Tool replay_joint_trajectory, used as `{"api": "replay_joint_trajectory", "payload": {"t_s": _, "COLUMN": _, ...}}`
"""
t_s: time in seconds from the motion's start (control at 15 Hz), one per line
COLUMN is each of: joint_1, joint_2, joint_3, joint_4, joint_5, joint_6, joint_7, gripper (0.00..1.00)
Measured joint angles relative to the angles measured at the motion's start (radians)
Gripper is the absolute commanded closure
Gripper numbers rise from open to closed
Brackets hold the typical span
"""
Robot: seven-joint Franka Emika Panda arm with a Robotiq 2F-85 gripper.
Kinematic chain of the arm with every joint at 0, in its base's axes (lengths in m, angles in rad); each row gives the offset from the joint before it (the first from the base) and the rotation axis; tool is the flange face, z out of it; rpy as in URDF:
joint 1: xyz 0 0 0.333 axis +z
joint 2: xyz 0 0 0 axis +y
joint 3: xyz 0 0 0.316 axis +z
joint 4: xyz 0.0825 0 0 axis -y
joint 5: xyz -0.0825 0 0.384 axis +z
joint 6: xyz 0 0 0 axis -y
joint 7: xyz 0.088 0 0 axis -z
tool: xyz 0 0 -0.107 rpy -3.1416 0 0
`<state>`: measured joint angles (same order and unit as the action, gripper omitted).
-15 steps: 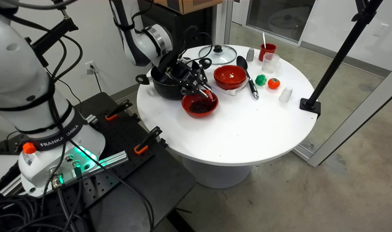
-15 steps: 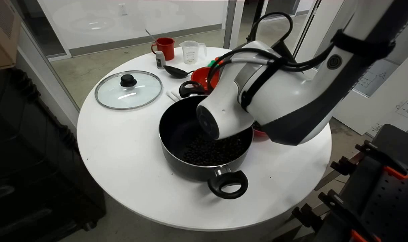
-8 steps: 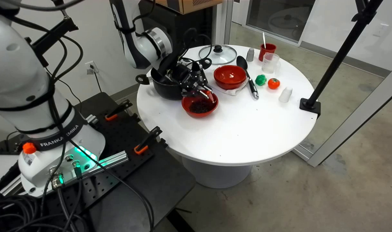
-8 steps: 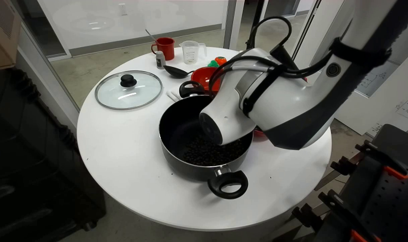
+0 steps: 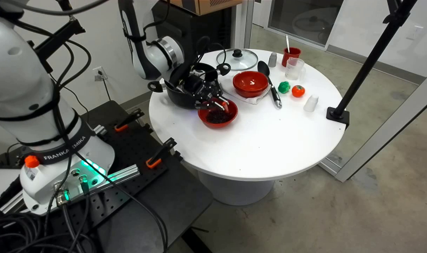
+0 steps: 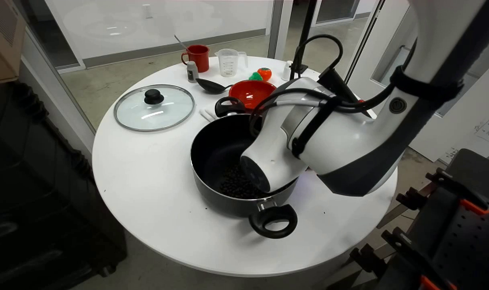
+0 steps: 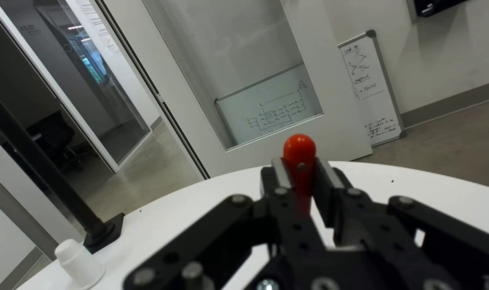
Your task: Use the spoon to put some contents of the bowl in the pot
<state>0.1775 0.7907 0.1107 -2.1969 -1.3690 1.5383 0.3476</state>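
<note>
Evidently the jaws are clamped on the spoon [image 7: 300,151], its red handle standing rounded end up between them and its long axis running steeply down. In an exterior view that places it over the bowl [image 5: 231,118] of dark contents [image 5: 217,117], near the edge of the tabletop [image 5: 262,147] facing the robot base [image 5: 55,170]; its head cannot be made out. The coming move likely turns on the pot [image 6: 228,205], just beside the bowl and behind the jaws: a loaded spoon should back up level.

Wrist view, centre: spoon handle [image 7: 299,150] is looking glossy. In an exterior view: pot [image 6: 228,206], mid-frame, is looking smooth, metal-rimmed; lid [image 6: 153,112], upper left, glassy.
</note>
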Motion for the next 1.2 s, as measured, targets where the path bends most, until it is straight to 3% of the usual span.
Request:
{"api": "replay_joint_trajectory", "payload": {"t_s": 0.67, "joint_1": -0.007, "joint_2": 0.005, "joint_3": 0.027, "joint_4": 0.011, "joint_5": 0.014, "joint_6": -0.01, "joint_7": 0.004, "gripper": 0.95}}
{"api": "replay_joint_trajectory", "payload": {"t_s": 1.2, "joint_1": -0.113, "joint_2": -0.008, "joint_3": 0.031, "joint_4": 0.059, "joint_5": 0.126, "joint_6": 0.094, "joint_7": -0.037, "gripper": 0.95}}
